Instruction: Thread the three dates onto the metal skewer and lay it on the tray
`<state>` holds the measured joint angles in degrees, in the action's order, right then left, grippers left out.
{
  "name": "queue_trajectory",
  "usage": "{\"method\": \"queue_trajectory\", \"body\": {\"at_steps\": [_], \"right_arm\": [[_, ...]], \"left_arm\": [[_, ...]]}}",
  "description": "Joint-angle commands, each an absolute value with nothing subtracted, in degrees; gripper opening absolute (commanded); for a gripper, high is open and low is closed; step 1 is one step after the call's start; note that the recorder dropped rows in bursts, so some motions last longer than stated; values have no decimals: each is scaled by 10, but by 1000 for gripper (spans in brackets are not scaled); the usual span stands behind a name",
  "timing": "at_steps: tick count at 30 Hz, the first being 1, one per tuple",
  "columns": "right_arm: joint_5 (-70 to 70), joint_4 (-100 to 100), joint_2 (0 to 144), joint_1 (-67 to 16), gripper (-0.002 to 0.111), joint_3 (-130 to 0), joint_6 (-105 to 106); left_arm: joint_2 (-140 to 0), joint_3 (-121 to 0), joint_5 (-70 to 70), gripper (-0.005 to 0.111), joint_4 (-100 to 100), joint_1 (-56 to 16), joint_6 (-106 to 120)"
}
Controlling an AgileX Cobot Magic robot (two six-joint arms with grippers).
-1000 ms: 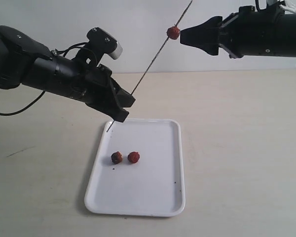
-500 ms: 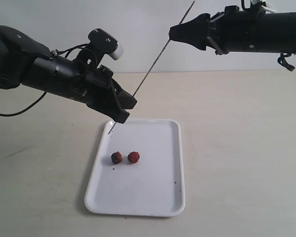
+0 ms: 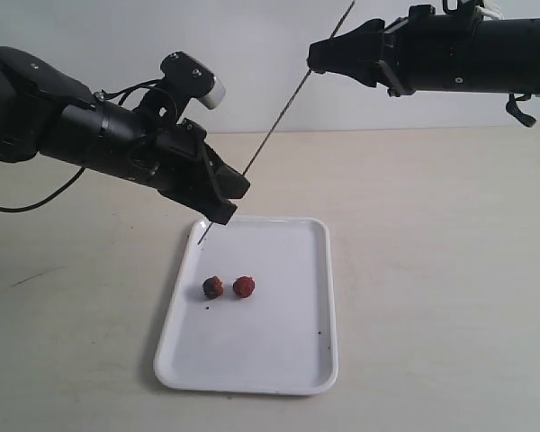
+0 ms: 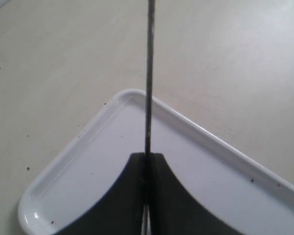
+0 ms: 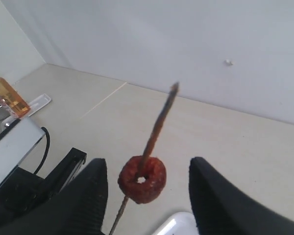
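Slanting downward, left gripper clamping skewer

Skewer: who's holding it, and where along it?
Left gripper is shut on the metal skewer near its lower end. Right gripper is open around the threaded date, not gripping.

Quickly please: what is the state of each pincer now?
Left pincer: closed on the metal skewer.
Right pincer: open, straddling a threaded date without touching it.

Beige table, white wall, orange object
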<state>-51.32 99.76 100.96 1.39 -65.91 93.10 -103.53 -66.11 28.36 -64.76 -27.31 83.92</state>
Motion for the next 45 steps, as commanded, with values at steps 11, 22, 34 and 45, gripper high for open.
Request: {"method": "queue_trajectory", "body": {"at_steps": [11,22,34,45], "right_arm": [[-479,999,1023,-37,48,-691,928],[-468,999,1025,-40,25,-691,895],[-505,984,1041,-40,47,-691,879],[-416,848,981,-39,74,-691,802]], "left_arm": [[-1029,-666,288,0,-657,-274,838],[-1028,-666,286,0,-670,-274,838],[-1023,-666,287,0,-695,-274,838],[-1023,-666,295,0,-607,-220,766]]}}
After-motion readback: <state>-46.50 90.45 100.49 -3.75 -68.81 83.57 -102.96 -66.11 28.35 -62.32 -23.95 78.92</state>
